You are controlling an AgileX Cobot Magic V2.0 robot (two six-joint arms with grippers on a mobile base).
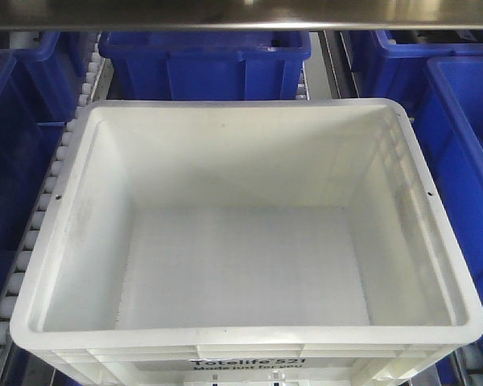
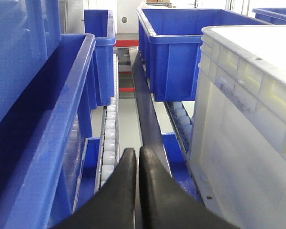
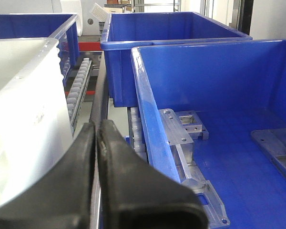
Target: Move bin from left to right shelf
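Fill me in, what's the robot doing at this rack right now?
The white bin sits empty on a roller lane, blue bins around it. The left pincer is held level at the gap on one side of it, the right pincer at the gap on the other. Both are shut, neither gripping anything. Whether they touch the bin's walls can't be told. The blue bin on the right holds metal brackets.

White translucent bin (image 1: 249,241), black print, grid-textured floor; blue bins (image 1: 205,60) around; white rollers (image 2: 109,138); black gripper fingers (image 3: 133,186).
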